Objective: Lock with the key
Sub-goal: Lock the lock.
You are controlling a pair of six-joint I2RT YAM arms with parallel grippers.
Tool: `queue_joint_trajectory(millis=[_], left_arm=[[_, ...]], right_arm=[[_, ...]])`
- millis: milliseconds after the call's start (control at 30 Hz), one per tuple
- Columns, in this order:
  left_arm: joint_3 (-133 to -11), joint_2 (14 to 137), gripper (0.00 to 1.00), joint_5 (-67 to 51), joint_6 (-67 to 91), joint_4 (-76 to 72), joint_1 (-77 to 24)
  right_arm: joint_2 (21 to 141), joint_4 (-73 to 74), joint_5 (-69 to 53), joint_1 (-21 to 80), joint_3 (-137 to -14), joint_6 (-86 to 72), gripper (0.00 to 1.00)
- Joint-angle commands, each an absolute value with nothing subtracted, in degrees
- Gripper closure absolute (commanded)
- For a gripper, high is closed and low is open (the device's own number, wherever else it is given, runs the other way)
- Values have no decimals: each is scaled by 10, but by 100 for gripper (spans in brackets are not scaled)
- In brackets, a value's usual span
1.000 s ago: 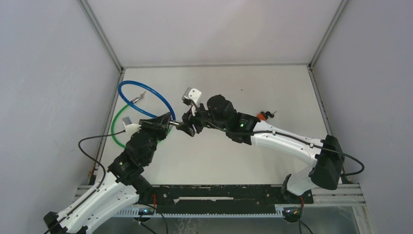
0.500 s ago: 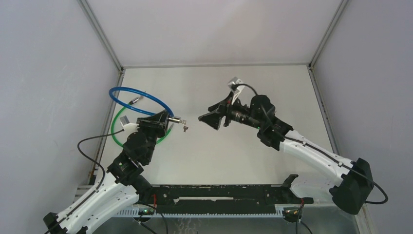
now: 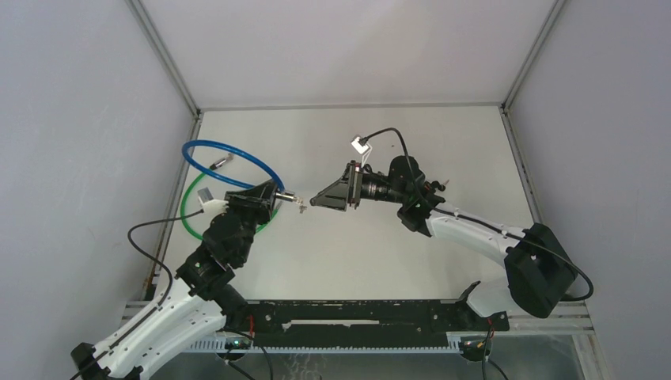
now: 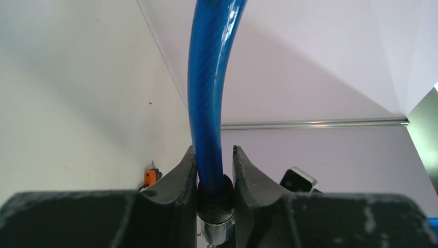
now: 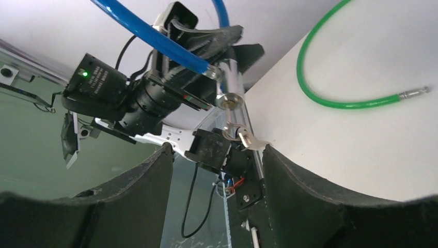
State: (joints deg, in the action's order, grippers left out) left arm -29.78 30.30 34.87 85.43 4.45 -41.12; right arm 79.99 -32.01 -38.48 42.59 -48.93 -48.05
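Where the blue plastic-coated cable lock runs into its black collar and chrome barrel, it is clamped between the fingers of the left gripper. That gripper is closed narrowly on the collar, and the loop is carried clear of the white table, over its left part. A small silver key on a wire ring is seen hanging at the barrel's end face. The right gripper is spread wide, with one jaw to either side of the key and just beside it. Nothing is gripped, and contact cannot be made out. Two cable loops are counted: the blue one and a thin green cable loop, which lies flat on the table at the left. One key is visible.
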Motion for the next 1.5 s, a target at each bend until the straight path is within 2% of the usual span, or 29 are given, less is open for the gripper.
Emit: queue_joint_trajectory(millis=[0,167,533,967,1467], left_arm=[[-315,299,100,358,868,30,-408],[-323,299,100,360,868,42,-408],[-314,292,100,376,866,28,-409],[-308,288,100,377,871,16,-408],[-300,285,100,377,873,8,-408]], right_arm=[[810,-344,-399,440,-537,-457,31],[846,-339,-420,440,-561,-441,32],[882,-326,-444,447,-588,-423,48],[911,-328,-447,457,-609,-423,57],[919,-317,-445,462,-622,-407,87]])
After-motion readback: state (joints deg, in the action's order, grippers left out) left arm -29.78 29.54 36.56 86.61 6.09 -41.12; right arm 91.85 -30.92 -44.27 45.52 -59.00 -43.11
